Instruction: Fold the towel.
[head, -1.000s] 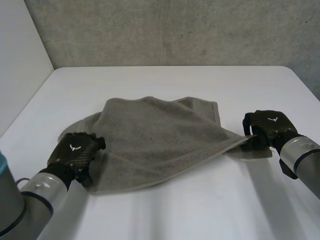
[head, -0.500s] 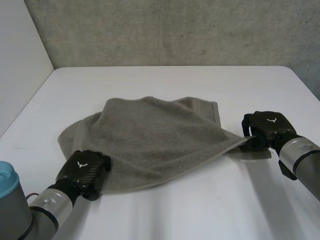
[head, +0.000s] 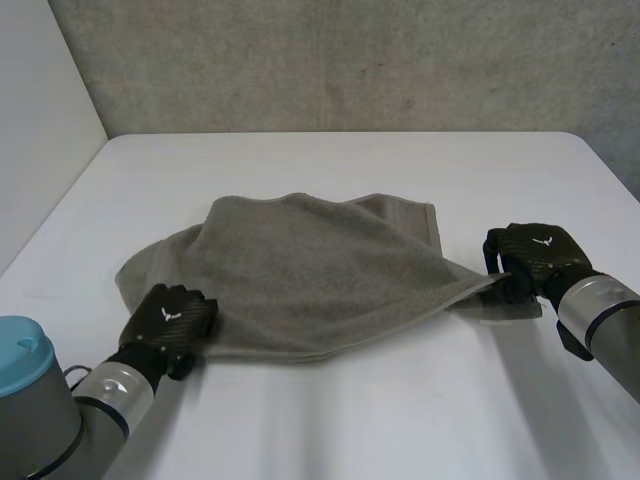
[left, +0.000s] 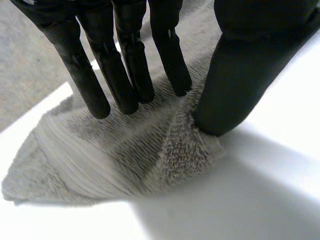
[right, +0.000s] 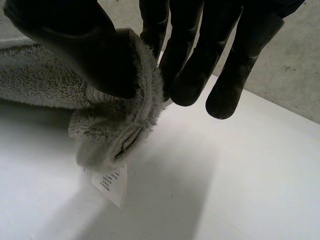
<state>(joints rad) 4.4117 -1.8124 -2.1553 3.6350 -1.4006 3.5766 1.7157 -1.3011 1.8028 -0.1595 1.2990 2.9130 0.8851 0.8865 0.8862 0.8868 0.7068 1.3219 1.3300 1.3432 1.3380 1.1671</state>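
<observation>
One grey terry towel (head: 320, 280) lies rumpled on the middle of the white table (head: 330, 430), partly doubled over itself. Its upper layer spreads in a broad slanting sheet, and a hemmed border shows along the far right edge. The near edge forms a clean hemmed line, and a second layer peeks out at the far left. The towel draws to a point at the right. There the right hand (head: 535, 258) grips the corner, the cloth bunched and pinched between its thumb (right: 75, 45) and curled fingers and held just off the table. A small white care label (right: 111, 184) hangs from the pinched corner. The left hand (head: 168, 322) sits on the near left corner. Its straight fingers (left: 125, 75) and thumb are planted on the pile, with a raised ridge of cloth gathered and nipped between them. That corner is bunched up at its fingertips.
</observation>
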